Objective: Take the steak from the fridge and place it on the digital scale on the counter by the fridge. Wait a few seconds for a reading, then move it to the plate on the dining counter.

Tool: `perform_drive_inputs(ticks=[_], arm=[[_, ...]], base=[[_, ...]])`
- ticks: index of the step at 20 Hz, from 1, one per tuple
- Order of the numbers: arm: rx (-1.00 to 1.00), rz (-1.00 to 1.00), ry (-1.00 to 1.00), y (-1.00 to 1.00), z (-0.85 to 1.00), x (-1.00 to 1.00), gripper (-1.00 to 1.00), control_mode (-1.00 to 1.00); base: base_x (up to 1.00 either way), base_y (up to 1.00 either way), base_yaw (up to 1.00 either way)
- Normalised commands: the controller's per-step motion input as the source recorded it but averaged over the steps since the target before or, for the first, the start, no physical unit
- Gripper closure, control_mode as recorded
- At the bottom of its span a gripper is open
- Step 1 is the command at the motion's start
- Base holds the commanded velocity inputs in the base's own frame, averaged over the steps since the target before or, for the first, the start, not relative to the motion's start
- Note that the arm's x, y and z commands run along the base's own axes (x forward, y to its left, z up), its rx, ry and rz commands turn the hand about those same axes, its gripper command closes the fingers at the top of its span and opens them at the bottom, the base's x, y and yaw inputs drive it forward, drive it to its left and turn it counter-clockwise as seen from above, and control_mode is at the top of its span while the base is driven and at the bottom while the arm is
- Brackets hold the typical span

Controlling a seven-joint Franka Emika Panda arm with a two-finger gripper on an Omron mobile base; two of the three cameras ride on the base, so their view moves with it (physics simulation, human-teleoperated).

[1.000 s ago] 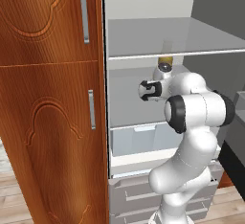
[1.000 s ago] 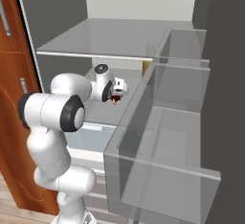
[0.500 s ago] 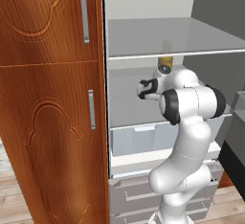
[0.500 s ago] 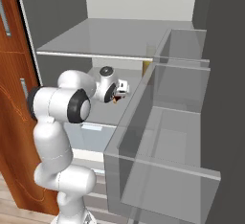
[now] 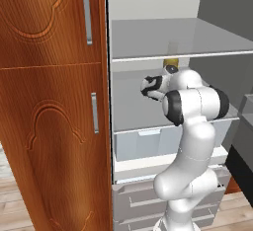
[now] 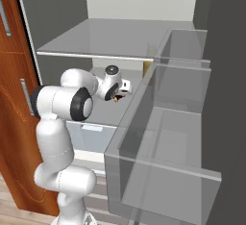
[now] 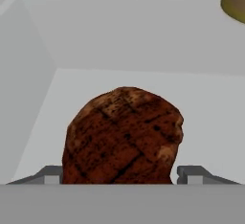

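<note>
Because the fridge (image 5: pixel 163 37) stands open with its grey shelves bare to me, I have reached my arm in on the middle level, under the upper shelf (image 6: pixel 115 36) and above the translucent drawer (image 5: pixel 143 143). Beside the fridge on my left rises the brown wooden cabinet (image 5: pixel 49 101), whose edge runs right along the opening, so I judge any swing out that way would be tight. On my right, the open fridge door (image 6: pixel 168 142) carries clear bins that stand close to my elbow in the right base view, and I think they are the likelier thing to clip when I back out.

My gripper (image 7: pixel 125 174) sits low over the shelf floor with the steak (image 7: pixel 124 137) between its two finger tips (image 7: pixel 52 174), one showing on each side of the meat. Whether the pads press the steak or stand just off it I cannot tell, since the lump hides their inner faces; the jaws look set about as wide as the meat itself. The steak rests on the shelf, well back from the rear wall, upright as a rounded lump with a charred grid on its face.

Smallest of all, a yellow-brown thing (image 7: pixel 234 0) stands off at the upper right in the hand view, apart from the steak and clear of my approach.
</note>
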Motion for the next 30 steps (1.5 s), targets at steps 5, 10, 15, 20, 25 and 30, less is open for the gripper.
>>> perform_drive_inputs(ticks=[5, 10, 15, 20, 25, 30], arm=[[0.12, 0.0, -0.01, 0.0, -0.07, -0.6, 1.0, -1.0], [0.17, 0.0, -0.05, 0.0, 0.52, -1.0, 1.0, -1.0], [0.13, 0.0, 0.01, 0.0, 0.82, -1.0, 1.0, -1.0], [0.11, 0.0, 0.1, 0.0, 0.95, -1.0, 1.0, -1.0], [0.01, 0.0, 0.16, 0.0, 0.59, -1.0, 1.0, -1.0], [0.0, 0.0, 0.19, 0.12, 0.43, -1.0, 1.0, -1.0]], base=[[0.0, 0.0, 0.0], [0.0, 0.0, 0.0], [0.0, 0.0, 0.0], [0.0, 0.0, 0.0], [0.0, 0.0, 0.0], [0.0, 0.0, 0.0]])
